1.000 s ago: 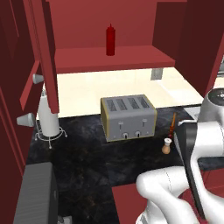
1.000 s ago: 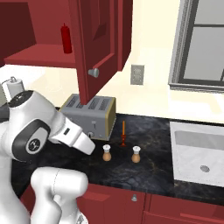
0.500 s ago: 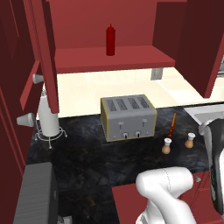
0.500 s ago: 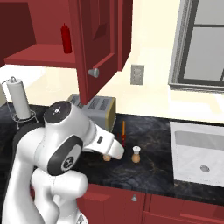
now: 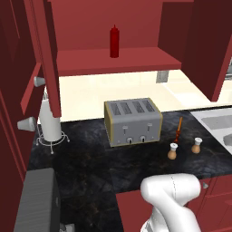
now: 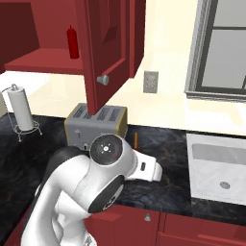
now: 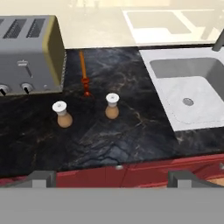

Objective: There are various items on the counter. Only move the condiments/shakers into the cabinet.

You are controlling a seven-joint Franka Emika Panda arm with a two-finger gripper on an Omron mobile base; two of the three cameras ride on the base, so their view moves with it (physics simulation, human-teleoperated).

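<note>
Glossy white rounded arm (image 6: 91, 187) links, dark joint seams, grey disc cap with possibly red markings

I'm getting flat, even, rendered light with no single lamp I can pick out. The pale wall (image 5: 90, 90) behind the countertop (image 7: 131, 131) reads brightest, nearly washed out along the far edge, ahead of my claw (image 7: 111, 181). The cabinet (image 5: 113, 63) interior is dim and deep red. The shakers (image 7: 62, 114) just ahead of the claw cast only faint, soft shadows. Everything looks slightly soft and low in detail, with no glare or edge bending.
</note>
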